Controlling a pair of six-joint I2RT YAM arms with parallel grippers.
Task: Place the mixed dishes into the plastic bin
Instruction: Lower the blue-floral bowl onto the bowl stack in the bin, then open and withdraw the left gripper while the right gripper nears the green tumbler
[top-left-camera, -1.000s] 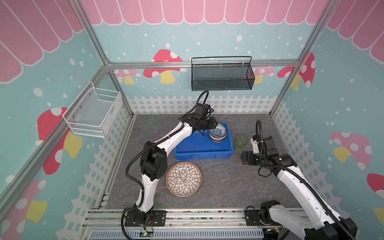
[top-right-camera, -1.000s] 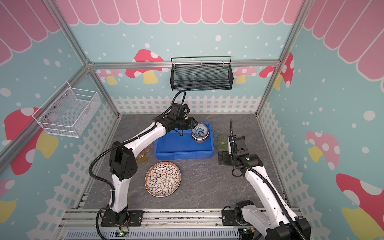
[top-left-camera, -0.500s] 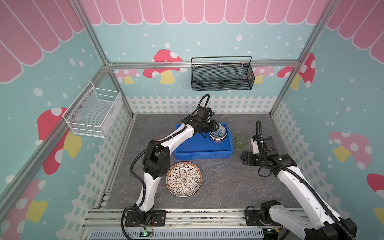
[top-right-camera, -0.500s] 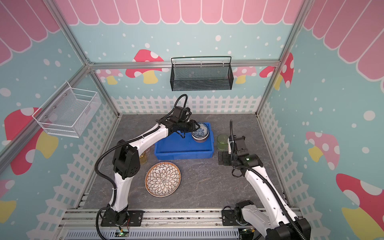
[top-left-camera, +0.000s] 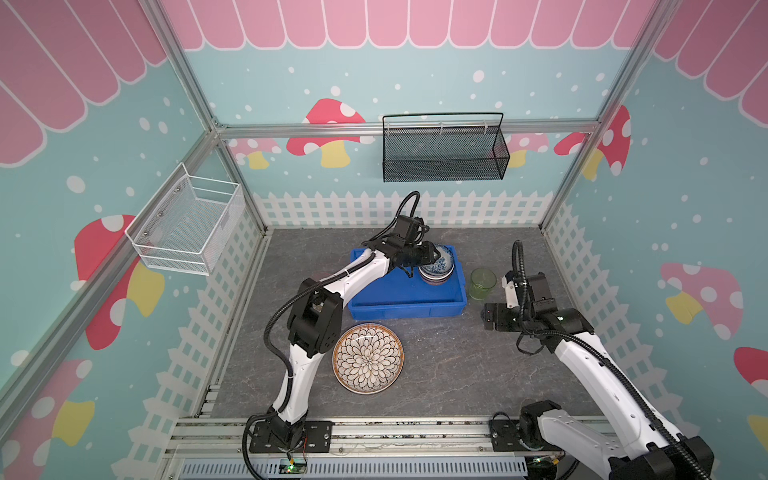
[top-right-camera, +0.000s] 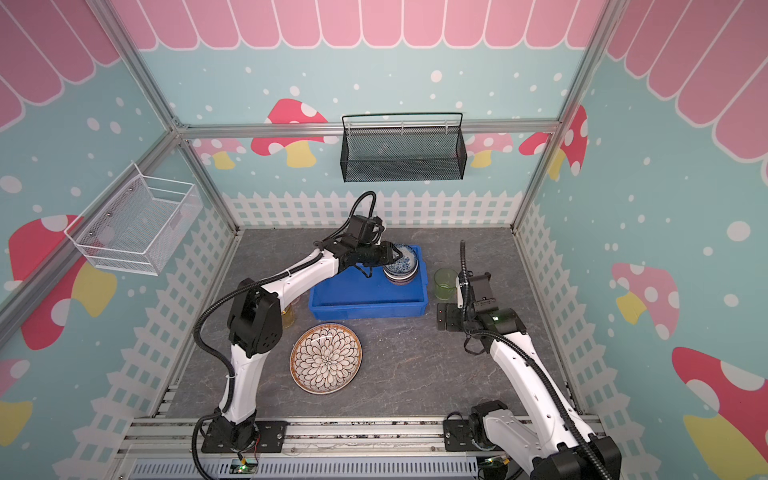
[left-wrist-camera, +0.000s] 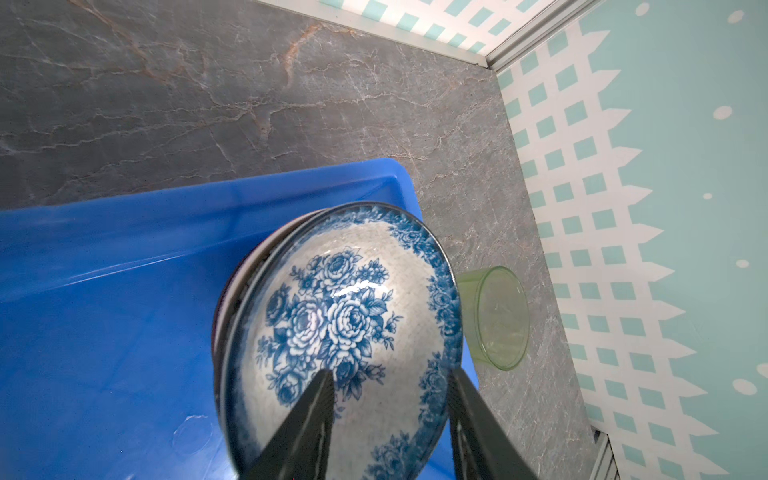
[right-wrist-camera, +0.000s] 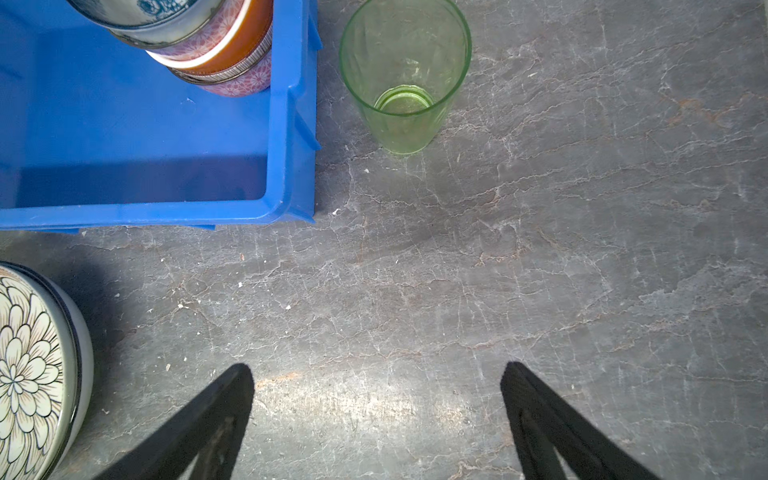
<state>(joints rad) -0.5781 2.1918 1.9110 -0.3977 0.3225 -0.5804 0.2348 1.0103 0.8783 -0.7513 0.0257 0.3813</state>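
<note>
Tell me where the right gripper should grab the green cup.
Probably best to take the green cup across its upper wall, coming in level from the table's front side, where the open right gripper faces it. It stands upright and tapers downward. The blue bin wall sits close beside it, so center carefully.

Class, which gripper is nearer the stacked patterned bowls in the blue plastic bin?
Left. The left gripper straddles the rim of the blue-floral top bowl; the right gripper hangs open over grey table outside the bin.
</note>
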